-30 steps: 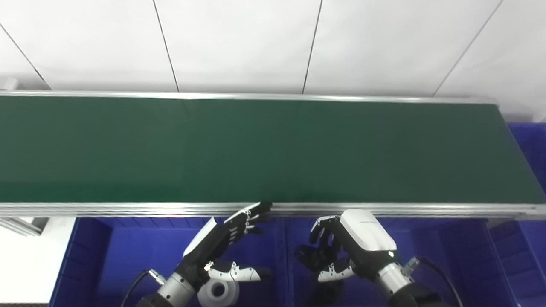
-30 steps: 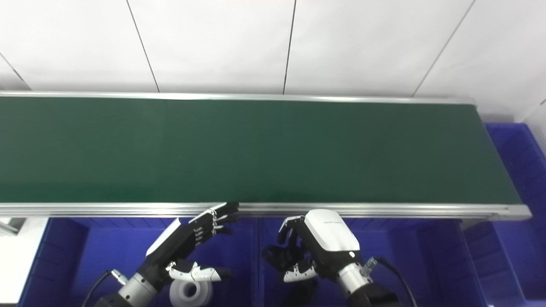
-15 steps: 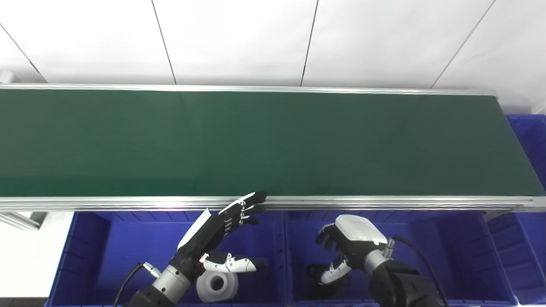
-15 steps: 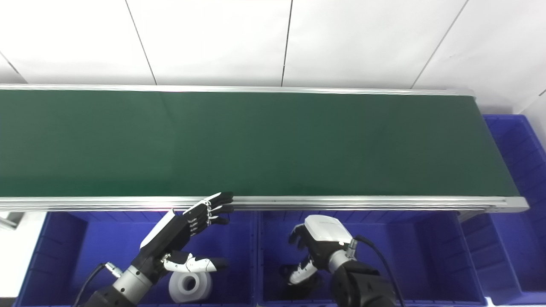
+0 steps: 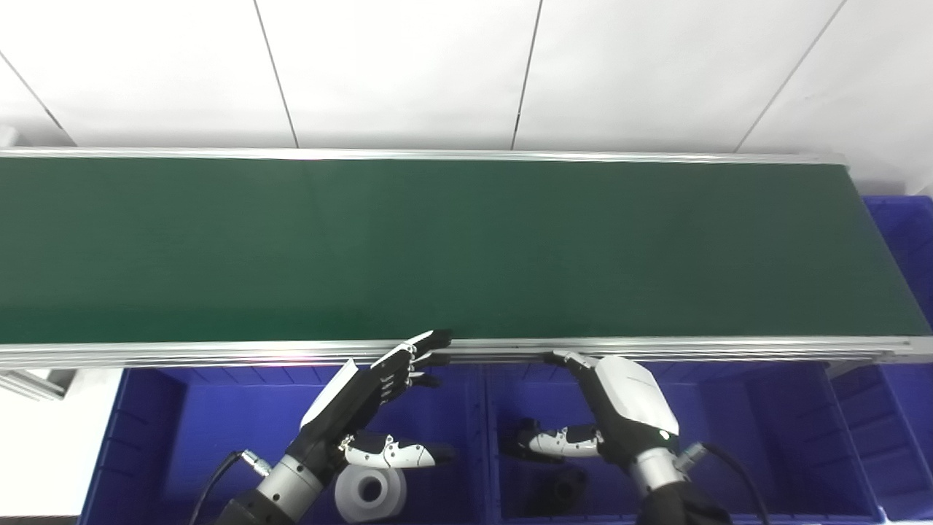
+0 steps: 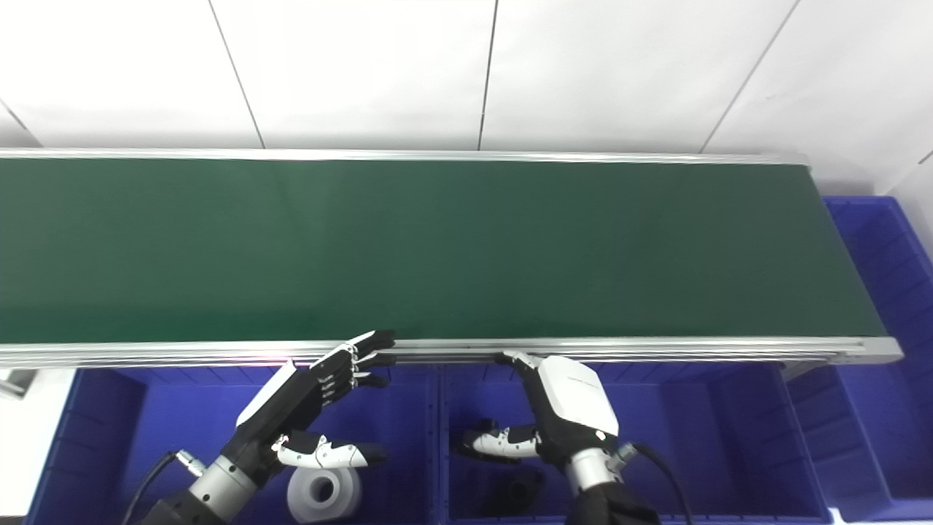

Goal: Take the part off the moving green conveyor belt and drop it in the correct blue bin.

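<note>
in the right bin (image 5: 802, 437), a dark part (image 5: 561, 487) sits half hidden.

White panelled wall (image 5: 408, 73) in even light.
Thin dark seams cross it at slants; a pale floor patch (image 5: 44, 445) shows at lower left.

This looks like a factory-style sorting station, probably set up in a lab or test cell. A long green conveyor belt (image 5: 466, 248) with bare aluminium side rails (image 5: 466, 348) runs across the whole width. Below its near edge stands a row of blue plastic bins (image 5: 182, 437), the kind used for sorting parts, and another blue bin (image 6: 875, 248) sits at the belt's right end. Behind the belt the plain white panelled wall (image 5: 408, 73) carries no fittings.
</note>
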